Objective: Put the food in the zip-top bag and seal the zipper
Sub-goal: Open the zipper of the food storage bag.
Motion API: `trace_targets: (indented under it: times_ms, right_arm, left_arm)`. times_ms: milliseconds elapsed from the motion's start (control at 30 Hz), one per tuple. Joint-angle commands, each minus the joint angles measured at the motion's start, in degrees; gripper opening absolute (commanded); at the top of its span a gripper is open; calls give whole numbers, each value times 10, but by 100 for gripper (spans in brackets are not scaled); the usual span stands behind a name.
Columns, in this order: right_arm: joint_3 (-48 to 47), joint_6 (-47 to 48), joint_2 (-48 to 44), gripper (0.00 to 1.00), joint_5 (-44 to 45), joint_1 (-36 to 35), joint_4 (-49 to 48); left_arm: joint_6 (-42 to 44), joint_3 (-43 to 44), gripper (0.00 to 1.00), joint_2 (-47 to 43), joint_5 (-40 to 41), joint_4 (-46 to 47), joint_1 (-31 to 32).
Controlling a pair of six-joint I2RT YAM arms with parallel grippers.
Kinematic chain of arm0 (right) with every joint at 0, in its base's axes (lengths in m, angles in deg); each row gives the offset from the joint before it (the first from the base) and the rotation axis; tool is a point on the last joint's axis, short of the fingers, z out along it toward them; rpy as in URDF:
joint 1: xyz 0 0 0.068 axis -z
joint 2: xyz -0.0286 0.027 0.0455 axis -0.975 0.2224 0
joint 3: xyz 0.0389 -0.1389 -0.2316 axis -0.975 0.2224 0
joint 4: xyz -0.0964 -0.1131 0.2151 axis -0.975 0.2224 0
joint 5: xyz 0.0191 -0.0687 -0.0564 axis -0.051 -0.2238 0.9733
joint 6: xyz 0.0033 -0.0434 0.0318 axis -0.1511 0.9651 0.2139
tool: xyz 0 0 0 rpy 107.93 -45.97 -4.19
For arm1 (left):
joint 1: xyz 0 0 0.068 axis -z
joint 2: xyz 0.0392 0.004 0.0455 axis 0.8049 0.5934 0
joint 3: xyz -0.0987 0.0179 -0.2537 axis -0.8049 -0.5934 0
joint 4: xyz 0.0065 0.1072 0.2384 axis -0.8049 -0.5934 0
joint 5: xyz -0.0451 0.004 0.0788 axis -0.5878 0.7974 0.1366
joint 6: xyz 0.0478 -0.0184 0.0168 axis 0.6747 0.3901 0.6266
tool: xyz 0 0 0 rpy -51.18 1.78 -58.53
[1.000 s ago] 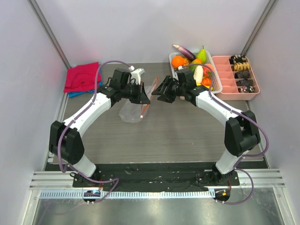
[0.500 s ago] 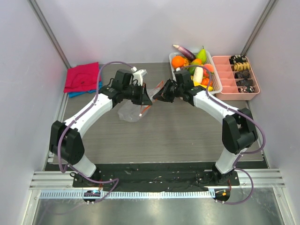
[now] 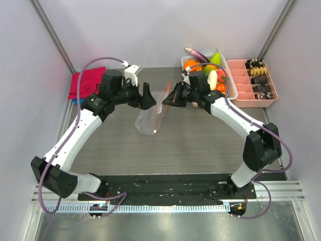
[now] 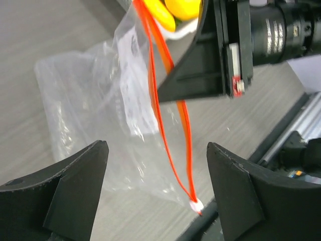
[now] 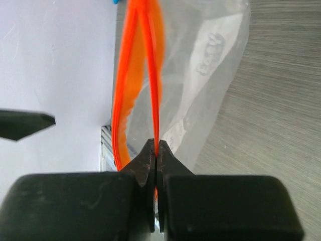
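The clear zip-top bag (image 3: pixel 147 119) hangs tilted above the table, and its orange-red zipper (image 3: pixel 161 106) runs down along its mouth. My right gripper (image 3: pixel 171 98) is shut on the middle of that zipper (image 5: pixel 152 75); the jaws pinch one strip. My left gripper (image 3: pixel 146 97) stands open just left of the bag, holding nothing. In the left wrist view the zipper (image 4: pixel 159 115) and the bag (image 4: pixel 95 95) lie between and beyond its spread fingers (image 4: pixel 85 165). The food (image 3: pixel 208 70) is piled in a white basket behind the right gripper.
A pink compartment tray (image 3: pixel 239 90) with dark pieces stands right of the white basket (image 3: pixel 231 90). A red folded cloth (image 3: pixel 88 83) lies at the back left. Walls close in on both sides.
The right gripper has shut on the zipper and holds the bag up. The left gripper has opened, let go of the bag and drawn back to the left.
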Motion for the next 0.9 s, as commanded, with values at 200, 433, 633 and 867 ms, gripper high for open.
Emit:
trace_targets:
  times_ms: [200, 433, 633, 867]
  right_arm:
    - [-22, 35, -36, 1, -8, -31, -14]
    - [-31, 29, -33, 1, -6, -36, -13]
    - [-37, 43, -28, 1, -10, -38, 5]
    - [-65, 233, -11, 1, 19, -12, 129]
  left_arm:
    - [85, 60, 72, 64, 93, -61, 62]
    - [91, 57, 62, 85, 128, -85, 77]
    - [89, 46, 35, 78, 185, -114, 76]
    - [50, 62, 0, 42, 96, -167, -34]
